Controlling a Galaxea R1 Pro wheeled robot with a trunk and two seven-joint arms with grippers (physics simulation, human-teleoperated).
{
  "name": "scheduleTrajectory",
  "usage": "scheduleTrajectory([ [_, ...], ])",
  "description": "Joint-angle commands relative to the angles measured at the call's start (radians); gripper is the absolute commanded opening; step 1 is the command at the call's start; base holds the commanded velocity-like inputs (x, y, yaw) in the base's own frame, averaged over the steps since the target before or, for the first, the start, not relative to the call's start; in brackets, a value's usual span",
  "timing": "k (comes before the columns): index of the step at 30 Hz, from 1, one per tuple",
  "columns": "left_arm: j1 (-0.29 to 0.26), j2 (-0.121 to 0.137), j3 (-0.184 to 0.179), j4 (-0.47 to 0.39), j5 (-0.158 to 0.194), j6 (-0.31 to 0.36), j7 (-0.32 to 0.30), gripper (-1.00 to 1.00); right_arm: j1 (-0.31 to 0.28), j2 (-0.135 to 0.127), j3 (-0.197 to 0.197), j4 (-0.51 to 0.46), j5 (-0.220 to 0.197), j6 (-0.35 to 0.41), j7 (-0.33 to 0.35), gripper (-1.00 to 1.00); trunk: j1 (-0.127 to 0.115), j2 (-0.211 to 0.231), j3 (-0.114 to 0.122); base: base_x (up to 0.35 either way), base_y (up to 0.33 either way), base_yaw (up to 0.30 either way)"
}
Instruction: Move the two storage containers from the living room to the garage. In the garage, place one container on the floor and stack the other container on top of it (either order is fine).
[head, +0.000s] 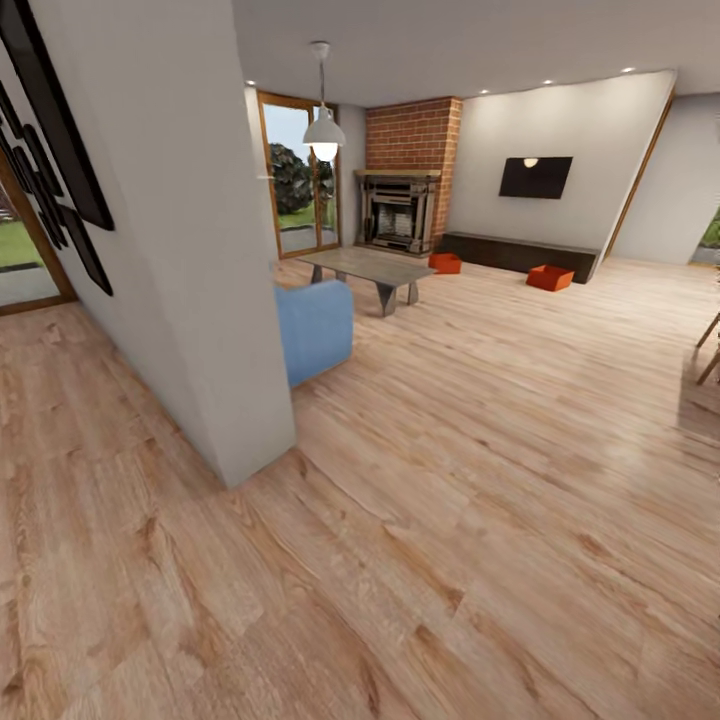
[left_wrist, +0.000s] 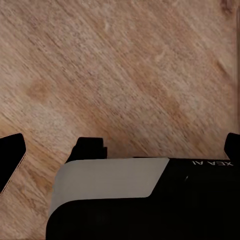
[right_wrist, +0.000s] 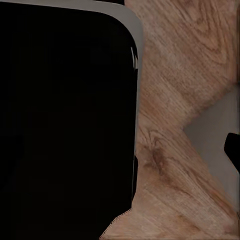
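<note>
From the head camera, the living room opens ahead across a light wood plank floor (head: 480, 500). A pale wall corner (head: 200, 300) stands close at the left, with black wall art (head: 60, 160) on its side face. Just behind that corner sits a blue sofa (head: 315, 328), and beyond it a low grey coffee table (head: 368, 268). At the far end rises the red brick fireplace (head: 405, 180), with a black TV (head: 536, 176) on the wall to its right and a long dark cabinet (head: 520, 254) below the TV. The two storage containers rest on the floor in front of that cabinet, well apart from each other: one (head: 445, 262) near the fireplace, just past the coffee table, the other (head: 550, 277) further right. A white pendant lamp (head: 324, 128) hangs before the glass doors (head: 300, 180).

The left wrist camera looks down on wood planks over a black and grey robot part (left_wrist: 140, 195); whether the left tool is open or closed cannot be told.

The right wrist camera shows a large black panel (right_wrist: 65, 120) with a grey edge beside wood flooring; the right tool's state cannot be told either.
</note>
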Motion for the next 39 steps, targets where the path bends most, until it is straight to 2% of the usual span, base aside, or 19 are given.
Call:
scheduleTrajectory([
  [1,0.000,0.000,-0.009,0.001,0.010,-0.004,0.004,1.00,0.000,-0.001,0.001,0.000,0.001,0.000,0.001,1.00,0.001,0.000,-0.001,0.344,-0.001,-0.165],
  [26,-0.001,-0.001,-0.009,0.001,0.010,-0.004,0.004,1.00,0.000,-0.003,0.002,0.000,0.002,-0.001,0.001,1.00,0.001,0.000,-0.017,0.344,0.000,-0.232],
  [39,-0.001,-0.001,-0.009,0.001,0.010,-0.004,0.004,1.00,0.000,-0.003,0.002,0.000,0.002,-0.001,0.001,1.00,0.001,0.000,-0.006,0.344,0.000,-0.074],
])
